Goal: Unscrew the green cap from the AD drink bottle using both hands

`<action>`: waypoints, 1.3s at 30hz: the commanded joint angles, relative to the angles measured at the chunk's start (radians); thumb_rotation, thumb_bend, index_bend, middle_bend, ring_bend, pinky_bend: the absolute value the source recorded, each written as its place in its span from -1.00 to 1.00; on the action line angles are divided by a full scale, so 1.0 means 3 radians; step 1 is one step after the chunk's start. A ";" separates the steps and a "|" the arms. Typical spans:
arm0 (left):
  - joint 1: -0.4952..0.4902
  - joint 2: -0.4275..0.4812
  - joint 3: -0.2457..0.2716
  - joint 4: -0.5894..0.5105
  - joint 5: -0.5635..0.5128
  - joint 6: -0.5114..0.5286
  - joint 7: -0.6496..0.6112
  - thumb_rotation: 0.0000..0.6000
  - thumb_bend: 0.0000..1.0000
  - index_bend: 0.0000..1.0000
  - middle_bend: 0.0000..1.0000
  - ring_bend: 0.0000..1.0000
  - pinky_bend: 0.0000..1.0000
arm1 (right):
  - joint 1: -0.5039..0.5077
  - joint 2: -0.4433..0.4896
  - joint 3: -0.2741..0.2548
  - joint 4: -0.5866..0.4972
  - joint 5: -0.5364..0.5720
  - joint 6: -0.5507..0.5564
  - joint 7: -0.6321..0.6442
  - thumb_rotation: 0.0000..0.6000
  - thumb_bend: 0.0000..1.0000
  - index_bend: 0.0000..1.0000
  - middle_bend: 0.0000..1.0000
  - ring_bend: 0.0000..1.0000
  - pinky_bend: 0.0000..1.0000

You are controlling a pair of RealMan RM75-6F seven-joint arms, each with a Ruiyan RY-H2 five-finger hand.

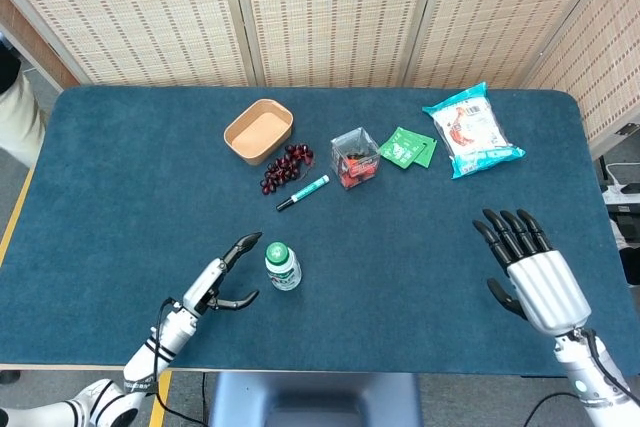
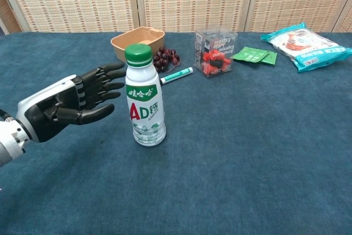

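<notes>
From the head view, the bottle [image 1: 283, 265] stands upright near the front edge of the blue bench [image 1: 120, 177], seen almost from above, so its label is hard to read and mostly the green cap [image 1: 277, 251] shows. The left hand [image 1: 218, 282] sits just left of the bottle, fingers spread and thumb apart, holding nothing; no fingertip touches the bottle. The right hand [image 1: 527, 272] hovers well apart on the right, palm down, fingers spread and empty. Farther back lie a bowl [image 1: 259, 131], grapes [image 1: 285, 167], a pen [image 1: 303, 192], a clear box [image 1: 355, 157], green packets [image 1: 408, 147] and a snack bag [image 1: 472, 130]. In the chest view, the left hand [image 2: 71, 100] is open, palm turned toward the bottle [image 2: 144, 102], its fingertips [image 2: 115, 75] close beside the bottle's shoulder, its forearm cut off by the left edge. The cap [image 2: 138, 55] is on. The right hand is out of this view.
</notes>
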 commanded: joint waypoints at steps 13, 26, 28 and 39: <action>-0.0310 -0.0384 -0.0188 0.0239 -0.0127 -0.0199 0.0153 1.00 -0.32 -1.00 -1.00 -1.00 -0.96 | 0.0082 0.0024 0.0016 0.0075 0.0193 -0.0095 0.0175 1.00 -0.49 -1.00 -1.00 -1.00 -1.00; -0.0446 -0.0510 -0.0207 0.0322 -0.0237 -0.0355 0.0282 1.00 -0.33 -0.84 -0.77 -1.00 -0.99 | 0.0123 0.0025 0.0011 0.0087 0.0226 -0.0107 0.0201 1.00 -0.49 -1.00 -1.00 -1.00 -1.00; -0.0458 -0.0529 -0.0224 0.0330 -0.0288 -0.0402 0.0318 1.00 -0.30 -0.67 -0.62 -1.00 -0.99 | 0.0133 0.0027 0.0009 0.0083 0.0228 -0.0116 0.0205 1.00 -0.49 -1.00 -1.00 -1.00 -1.00; -0.0434 -0.0635 -0.0339 0.0265 -0.0526 -0.0464 0.0482 1.00 0.30 0.09 0.17 -0.62 -0.94 | 0.0368 -0.0024 0.0053 0.0042 0.0194 -0.0390 0.0086 1.00 -0.49 -1.00 -1.00 -1.00 -1.00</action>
